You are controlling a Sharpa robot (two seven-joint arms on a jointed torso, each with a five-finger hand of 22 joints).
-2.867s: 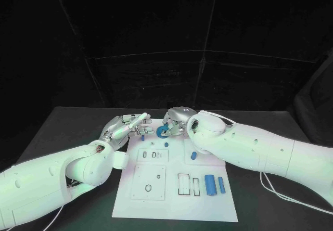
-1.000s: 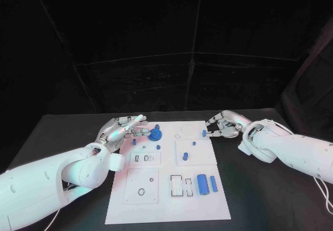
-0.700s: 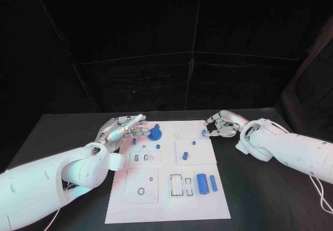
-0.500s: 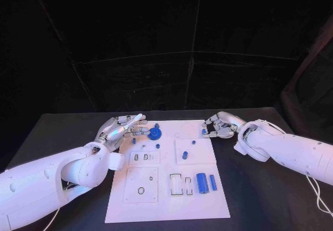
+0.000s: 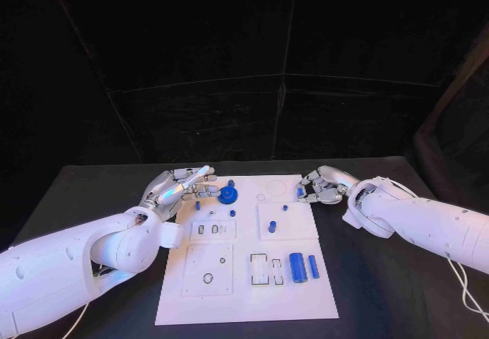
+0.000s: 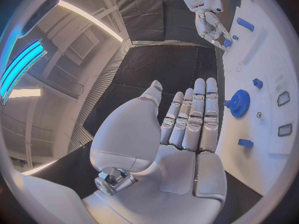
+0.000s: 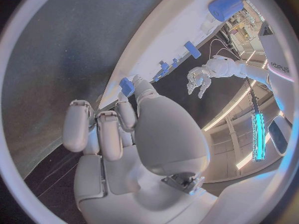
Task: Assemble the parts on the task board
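The task board [image 5: 249, 282] is the landmark. Its near strip, below the recessed panels, lies bare, and black table [image 5: 397, 282] stretches open on its right side beneath the right arm. At its far left corner the left hand [image 5: 181, 188] hovers with fingers spread, close beside the flat-lying blue gear [image 5: 227, 195], which stands proud of the surface. At its far right edge the right hand [image 5: 319, 188] crowds in, its fingertips just beside a small blue peg [image 5: 299, 192]. Between the two hands the board's far middle stays open. Toward the near right, a thick blue cylinder [image 5: 295, 267] and a slimmer blue pin [image 5: 313, 266] lie side by side.
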